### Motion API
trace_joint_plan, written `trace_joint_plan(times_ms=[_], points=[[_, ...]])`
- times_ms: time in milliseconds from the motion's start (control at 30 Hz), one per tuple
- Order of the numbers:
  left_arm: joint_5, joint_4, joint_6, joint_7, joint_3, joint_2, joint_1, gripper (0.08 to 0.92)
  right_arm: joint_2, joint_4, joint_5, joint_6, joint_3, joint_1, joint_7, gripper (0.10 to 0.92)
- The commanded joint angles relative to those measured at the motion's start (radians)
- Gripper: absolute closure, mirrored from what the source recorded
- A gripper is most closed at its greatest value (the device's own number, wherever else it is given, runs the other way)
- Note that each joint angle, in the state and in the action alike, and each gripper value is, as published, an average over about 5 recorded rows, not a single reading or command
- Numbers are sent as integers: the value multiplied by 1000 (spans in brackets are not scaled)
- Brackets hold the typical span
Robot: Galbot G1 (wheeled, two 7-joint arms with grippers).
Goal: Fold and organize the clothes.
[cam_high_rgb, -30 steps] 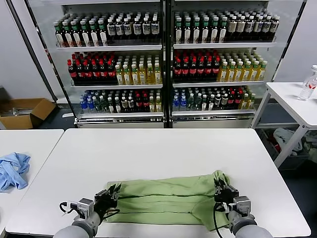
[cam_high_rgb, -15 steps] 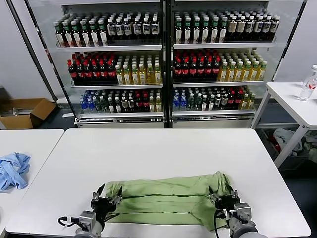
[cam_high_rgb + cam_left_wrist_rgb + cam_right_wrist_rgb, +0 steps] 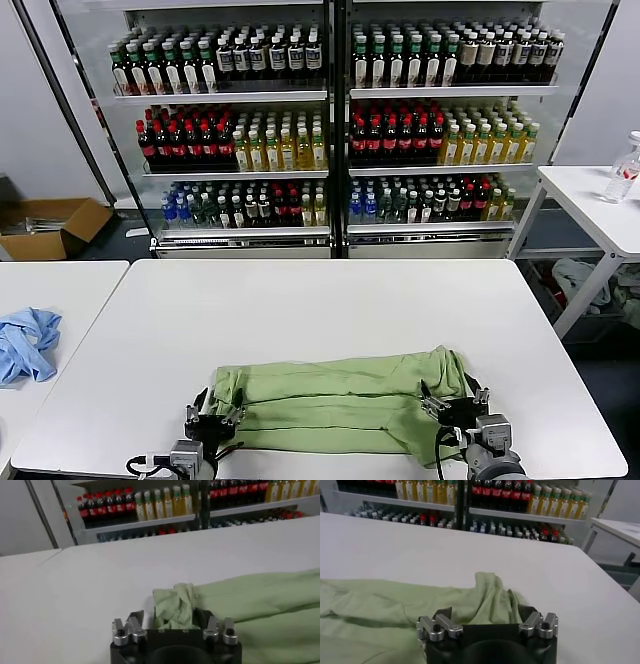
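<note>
Before me stands a white desk [image 3: 330, 300]. Behind it, two glass-fronted coolers [image 3: 335, 130] fill the back wall, their shelves packed with rows of bottles [image 3: 230, 140] in dark, red, yellow and green. To my left a second white desk [image 3: 50, 300] carries a crumpled blue cloth [image 3: 25, 343], and beyond it an open cardboard box [image 3: 50, 225] sits on the dark floor [image 3: 130, 245]. To my right a third desk [image 3: 590, 205] holds one clear bottle [image 3: 624, 168]. The walls are pale grey.

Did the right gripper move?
Yes. The right gripper slid back toward the table's near edge and opened, leaving the shirt.
</note>
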Motion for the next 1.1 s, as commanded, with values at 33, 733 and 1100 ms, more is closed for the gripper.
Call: trace_joint_plan(times_ms=[33, 733, 1100], points=[[-71, 29, -3, 30, -7, -40, 19, 397, -6, 6, 0, 8, 4, -4, 2, 203], [-271, 116, 0, 140, -553, 331, -71, 881, -37, 27, 27, 49, 17, 16, 9, 203], [-872, -233, 80, 124, -489, 216, -61, 881, -32, 64, 7, 54, 30, -13, 4, 203]])
